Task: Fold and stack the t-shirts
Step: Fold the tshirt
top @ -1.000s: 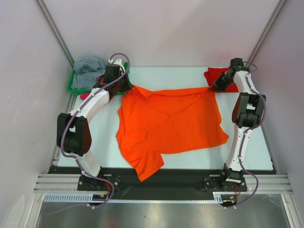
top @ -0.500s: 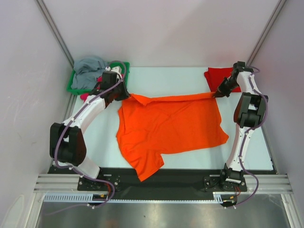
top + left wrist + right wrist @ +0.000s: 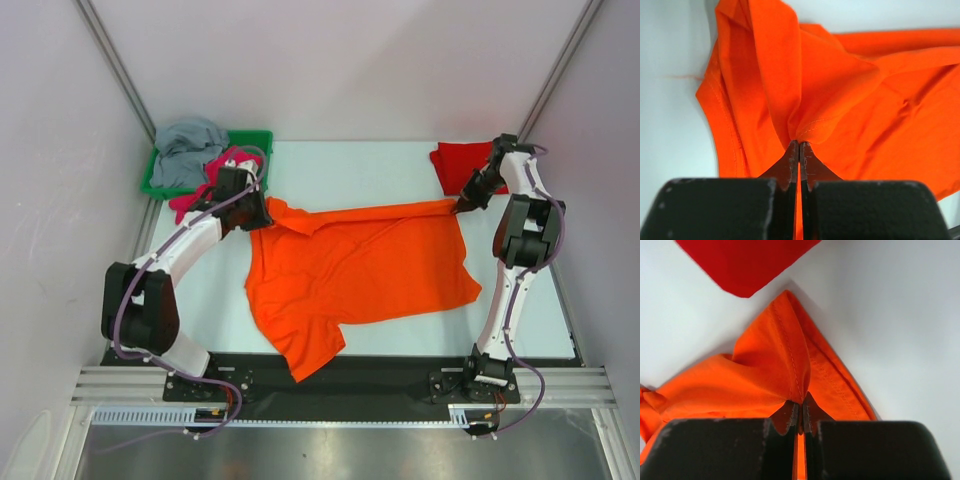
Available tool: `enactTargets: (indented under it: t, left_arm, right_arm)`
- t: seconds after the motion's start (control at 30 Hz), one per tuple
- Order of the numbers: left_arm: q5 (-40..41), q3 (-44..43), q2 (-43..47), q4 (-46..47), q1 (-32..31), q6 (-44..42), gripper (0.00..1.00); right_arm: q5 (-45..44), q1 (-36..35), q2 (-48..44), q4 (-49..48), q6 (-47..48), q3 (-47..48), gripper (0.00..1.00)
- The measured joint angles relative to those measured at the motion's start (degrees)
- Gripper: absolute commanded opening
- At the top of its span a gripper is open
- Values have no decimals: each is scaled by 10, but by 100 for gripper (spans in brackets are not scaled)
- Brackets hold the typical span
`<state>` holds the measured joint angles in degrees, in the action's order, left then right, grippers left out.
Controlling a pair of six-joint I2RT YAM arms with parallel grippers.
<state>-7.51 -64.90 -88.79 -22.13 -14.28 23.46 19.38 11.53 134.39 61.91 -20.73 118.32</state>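
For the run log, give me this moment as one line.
step: folding orange shirt | left gripper: shut on shirt's far-left corner | right gripper: shut on far-right corner | red shirt: far right

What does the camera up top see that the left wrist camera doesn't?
Only the top view shows the green plastic tray holding a crumpled grey cloth t-shirt, the magenta pink cloth t-shirt at the tray's front edge, the red cloth t-shirt far right, and the right pincer gripping the bright orange cloth t-shirt. Only the left wrist view shows the stitched hem up close, pinched in the shut left pincer. Both show the orange t-shirt on the pale table.
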Motion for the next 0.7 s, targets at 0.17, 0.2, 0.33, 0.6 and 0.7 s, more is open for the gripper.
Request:
enactTargets:
  t: [0.17, 0.2, 0.33, 0.6, 0.7]
  left_arm:
    - [-2, 17, 12, -10, 0, 0, 0]
    - [-2, 19, 17, -10, 0, 0, 0]
    - [-2, 30, 35, -10, 0, 0, 0]
    - [-2, 44, 69, -12, 0, 0, 0]
    - [-1, 57, 81, -12, 0, 1, 0]
  right_arm:
    - [-1, 0, 11, 0, 1, 0, 0]
    - [-1, -1, 12, 1, 2, 0, 0]
    - [0, -6, 13, 2, 5, 3, 4]
    - [0, -12, 25, 4, 4, 26, 0]
    - [2, -13, 28, 6, 4, 33, 0]
